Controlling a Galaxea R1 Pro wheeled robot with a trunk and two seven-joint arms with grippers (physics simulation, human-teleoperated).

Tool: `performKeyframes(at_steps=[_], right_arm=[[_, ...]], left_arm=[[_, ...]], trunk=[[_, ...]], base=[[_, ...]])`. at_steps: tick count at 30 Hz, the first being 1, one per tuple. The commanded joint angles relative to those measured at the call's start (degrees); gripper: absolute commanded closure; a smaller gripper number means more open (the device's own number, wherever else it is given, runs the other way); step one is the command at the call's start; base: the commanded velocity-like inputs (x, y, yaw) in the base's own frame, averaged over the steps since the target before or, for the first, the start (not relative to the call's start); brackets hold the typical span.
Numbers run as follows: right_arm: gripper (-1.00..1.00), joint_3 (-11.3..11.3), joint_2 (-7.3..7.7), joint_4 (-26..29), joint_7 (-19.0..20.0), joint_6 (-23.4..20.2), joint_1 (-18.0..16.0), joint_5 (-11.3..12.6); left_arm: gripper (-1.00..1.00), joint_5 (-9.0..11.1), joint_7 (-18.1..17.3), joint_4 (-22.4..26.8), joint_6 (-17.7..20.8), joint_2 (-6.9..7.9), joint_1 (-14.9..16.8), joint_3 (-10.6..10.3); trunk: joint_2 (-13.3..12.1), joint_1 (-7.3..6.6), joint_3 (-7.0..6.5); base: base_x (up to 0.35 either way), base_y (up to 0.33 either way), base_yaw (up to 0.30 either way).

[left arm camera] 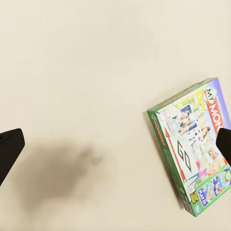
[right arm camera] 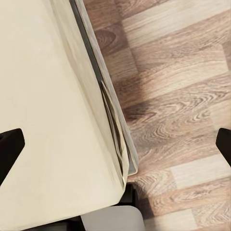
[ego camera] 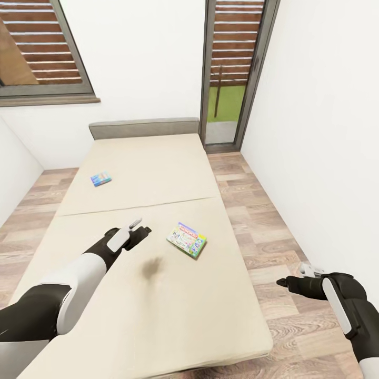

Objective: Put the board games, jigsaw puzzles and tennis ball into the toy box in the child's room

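Observation:
Two board games lie on the beige bed (ego camera: 131, 316). The green-edged MONOPOLY box (ego camera: 187, 239) (left arm camera: 192, 149) rests flat near the bed's middle right. A small blue box (ego camera: 100, 178) lies farther up on the left. My left gripper (ego camera: 142, 227) (left arm camera: 115, 149) hovers open above the bed, just left of the MONOPOLY box, with one fingertip (left arm camera: 224, 144) over the box's edge and nothing held. My right gripper (ego camera: 284, 282) (right arm camera: 115, 149) is open and empty over the wood floor beside the bed's right edge. The table, toy box, jigsaw puzzles and tennis ball are out of view.
A grey headboard (ego camera: 143, 128) backs the bed against the white wall. A window (ego camera: 37, 47) is at the upper left and a tall glass door (ego camera: 231, 68) at the far right corner. A strip of plank floor (ego camera: 263, 231) runs between the bed and the right wall.

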State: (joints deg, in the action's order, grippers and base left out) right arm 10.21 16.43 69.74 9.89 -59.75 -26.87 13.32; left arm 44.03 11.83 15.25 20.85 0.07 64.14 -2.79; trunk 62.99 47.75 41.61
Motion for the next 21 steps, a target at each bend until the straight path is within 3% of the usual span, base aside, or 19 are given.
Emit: performKeyframes(at_steps=[1,21], right_arm=[[-1.0,0.1,0.0,0.0,0.2,-0.2,0.0,-0.1],[-1.0,0.1,0.0,0.3,0.2,-0.2,0.1,0.0]], left_arm=[[-1.0,0.6,0.5,0.1,0.2,0.02,0.0,-0.3],[-1.0,0.5,0.5,0.1,0.1,0.08,0.0,-0.3]], trunk=[[0.0,0.0,0.11],[0.0,0.0,1.83]], base=[[0.0,0.0,0.0],[0.0,0.0,0.0]])
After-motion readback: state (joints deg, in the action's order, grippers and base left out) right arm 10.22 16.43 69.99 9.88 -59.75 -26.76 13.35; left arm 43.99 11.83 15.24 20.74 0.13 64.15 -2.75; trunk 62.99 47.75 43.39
